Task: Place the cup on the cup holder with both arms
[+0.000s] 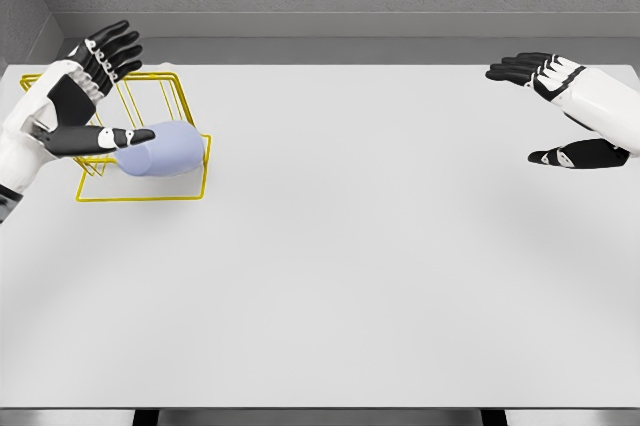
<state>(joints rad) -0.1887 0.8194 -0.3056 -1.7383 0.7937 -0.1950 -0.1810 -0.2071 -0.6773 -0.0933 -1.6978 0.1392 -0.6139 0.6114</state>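
A pale blue cup [163, 150] lies on its side on the yellow wire cup holder [190, 191] at the table's left. My left hand [108, 91] is open beside it: the thumb [110, 138] reaches to the cup's left end and the other fingers [108, 52] are spread above the rack, not closed round the cup. Far over at the right edge, my right hand [545, 111] hangs open above the table with nothing in it.
The white table [350, 266] spreads wide between the two hands. A grey wall runs along its far edge, and the near edge shows at the bottom.
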